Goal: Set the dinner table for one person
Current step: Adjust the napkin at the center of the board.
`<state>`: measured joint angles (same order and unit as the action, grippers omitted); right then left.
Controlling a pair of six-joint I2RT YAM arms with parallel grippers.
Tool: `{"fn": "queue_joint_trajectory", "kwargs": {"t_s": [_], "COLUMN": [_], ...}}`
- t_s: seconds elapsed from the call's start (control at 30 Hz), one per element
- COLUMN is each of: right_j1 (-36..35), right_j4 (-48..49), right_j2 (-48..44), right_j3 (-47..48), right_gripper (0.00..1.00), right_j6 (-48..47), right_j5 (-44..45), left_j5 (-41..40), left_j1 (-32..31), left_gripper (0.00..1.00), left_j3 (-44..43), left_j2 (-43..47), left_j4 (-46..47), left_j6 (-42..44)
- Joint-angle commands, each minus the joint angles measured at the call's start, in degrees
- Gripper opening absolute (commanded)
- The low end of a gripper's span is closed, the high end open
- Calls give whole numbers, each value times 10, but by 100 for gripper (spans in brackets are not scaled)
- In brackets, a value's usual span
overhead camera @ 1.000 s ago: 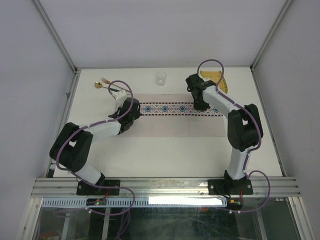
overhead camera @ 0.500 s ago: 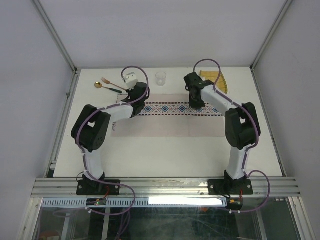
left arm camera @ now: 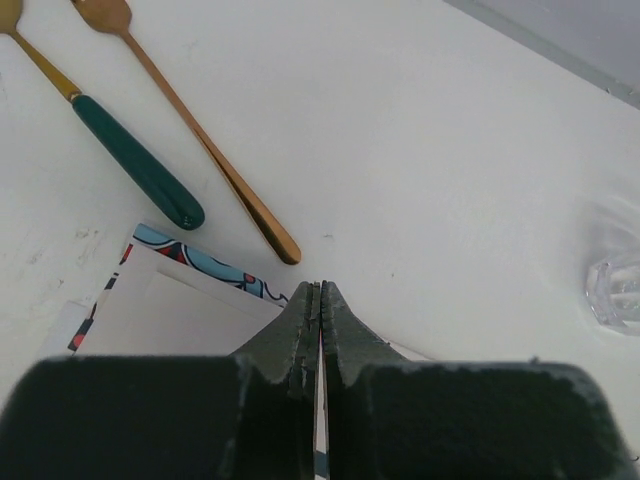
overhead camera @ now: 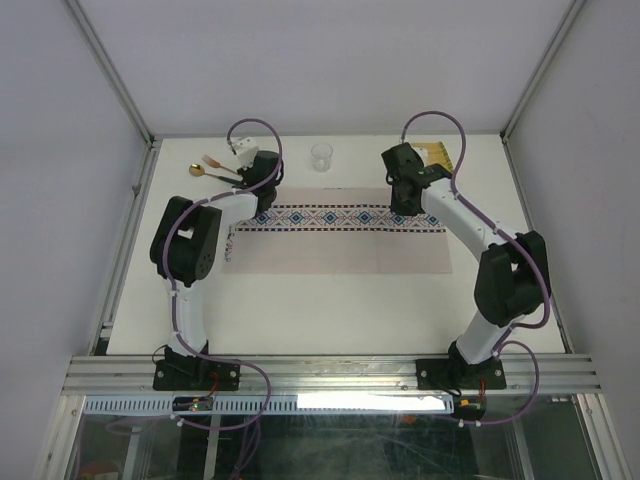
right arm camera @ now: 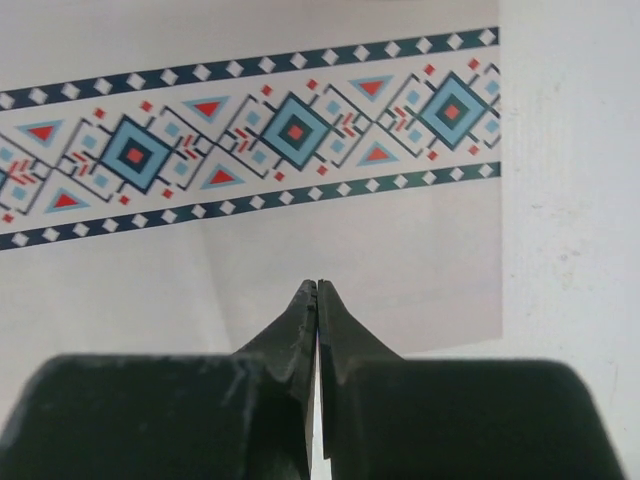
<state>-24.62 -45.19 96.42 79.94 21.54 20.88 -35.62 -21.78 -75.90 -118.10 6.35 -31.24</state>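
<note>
1. The table (overhead camera: pixel 330 300) lies under the placemat (overhead camera: pixel 340 250) and spreads past it on every side. The placemat lies flat, with its long sides running left to right.
2. A band (right arm camera: pixel 250 140) of blue and red diamonds runs the length of the placemat, closer to its far edge than to its near one.
3. The left gripper (left arm camera: pixel 320 288) has its fingers pressed together. Its tips hang over the placemat's far edge, close to the left corner. Whether any cloth is pinched between them cannot be told.
4. The right gripper (right arm camera: pixel 317 285) is closed too, with nothing seen between its fingers. Its tips hang over plain cloth beside the band, close to the placemat's right end. Whether they touch the placemat cannot be told.
5. A spoon (left arm camera: pixel 135 165), gold with a green handle, lies on the table off the placemat's far-left corner. The end of its handle is just beside that corner.
6. A gold fork (left arm camera: pixel 200 140) lies alongside the spoon and apart from it. The end of its handle is just beside the placemat's far edge.
7. A clear cup (overhead camera: pixel 321 156) stands upright beyond the placemat's far edge, a little left of the middle and apart from the cloth.
8. A yellow item (overhead camera: pixel 441 158) lies beyond the placemat's far-right corner, partly hidden by the right arm. What it is cannot be told.
</note>
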Motion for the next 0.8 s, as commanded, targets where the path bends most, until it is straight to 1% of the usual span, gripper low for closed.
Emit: {"fn": "queue_joint_trajectory", "kwargs": {"t_s": [0.0,0.07,0.17,0.27,0.4,0.5,0.6,0.67,0.7,0.77], "right_j1": [0,1,0,0,-1,-2,-2,-2,-2,-2], "right_j4": [-52,-60,-43,-45,-68,-112,-178,-210,-224,-235], "right_j2": [14,11,-34,-87,-133,-138,-129,-115,-106,-88], "right_j3": [31,22,-33,-86,-147,-172,-176,-175,-172,-169], "right_gripper": [0,0,0,0,0,0,0,0,0,0], "right_j6": [21,50,116,200,318,402,498,548,569,579], "right_j5": [66,64,85,99,104,117,151,153,154,155], "left_j5": [19,22,39,50,90,123,137,147,151,154], "left_j1": [5,6,5,5,5,4,1,-2,-2,-5], "left_gripper": [0,0,0,0,0,0,0,0,0,0], "left_j3": [-30,-29,-4,39,107,168,216,244,256,277], "left_j2": [-8,-6,22,78,159,217,267,300,311,329], "left_j4": [10,5,3,-6,-29,-31,-32,-32,-32,-36], "left_j6": [6,-2,-17,-43,-78,-101,-107,-110,-113,-115]}}
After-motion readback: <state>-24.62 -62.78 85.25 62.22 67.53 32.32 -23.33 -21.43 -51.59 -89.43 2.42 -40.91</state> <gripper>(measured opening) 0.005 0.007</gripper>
